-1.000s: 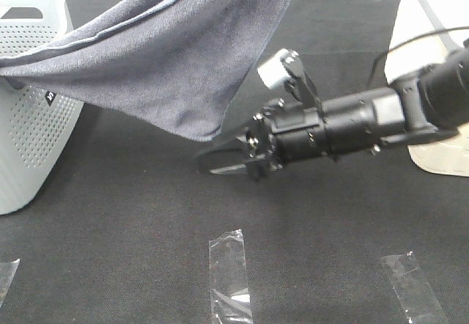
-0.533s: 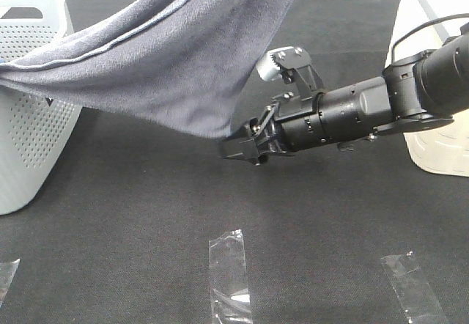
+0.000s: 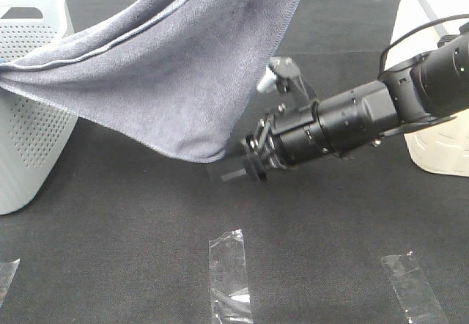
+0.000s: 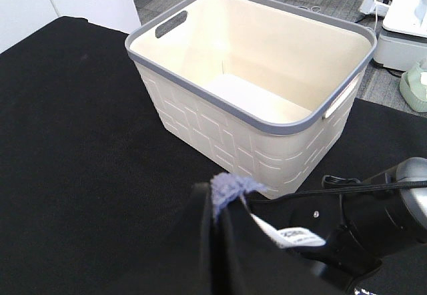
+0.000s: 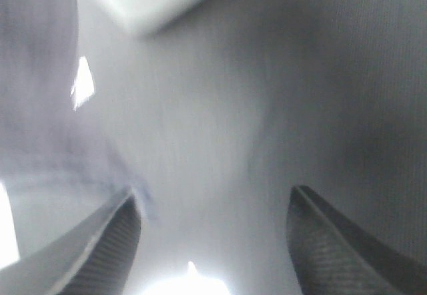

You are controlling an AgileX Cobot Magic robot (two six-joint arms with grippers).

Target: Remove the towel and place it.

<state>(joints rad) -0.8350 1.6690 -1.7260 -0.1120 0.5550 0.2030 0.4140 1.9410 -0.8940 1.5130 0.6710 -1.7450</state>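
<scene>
- Grey-lavender microfibre, the towel point(image 3: 176, 67) hangs in the air. It falls from above the top edge of the high view as a broad slanting sheet. One end passes in front of the pale perforated basket point(image 3: 29, 119), and its lowest corner hangs free above the table.
- It looks light, soft and quite limp, so it will probably sag and swing rather than hold any shape. The nap should grip well and nothing about it is fragile. Because it is long, a single hold leaves much cloth trailing, and that could drag on the basket rim.
- The stitched hem at a corner looks like the surest place to take hold, and the free low corner is the obvious second one.
- The left gripper point(image 4: 217, 208) is closed, with a tuft of the cloth pinched at its tips.
- The right gripper point(image 3: 229, 170) is at that hanging corner, blurred in the high view. Its own camera shows the fingers point(image 5: 107, 241) spread wide with nothing between them and cloth just beside one.
- The table point(image 3: 110, 251) has a matte black cover, and three strips of clear tape point(image 3: 229, 269) lie near the front.
- A cream basket point(image 4: 193, 131) with a grey rim stands on the right, with nothing showing inside it.
- Beyond the table are a grey floor and a white device.
</scene>
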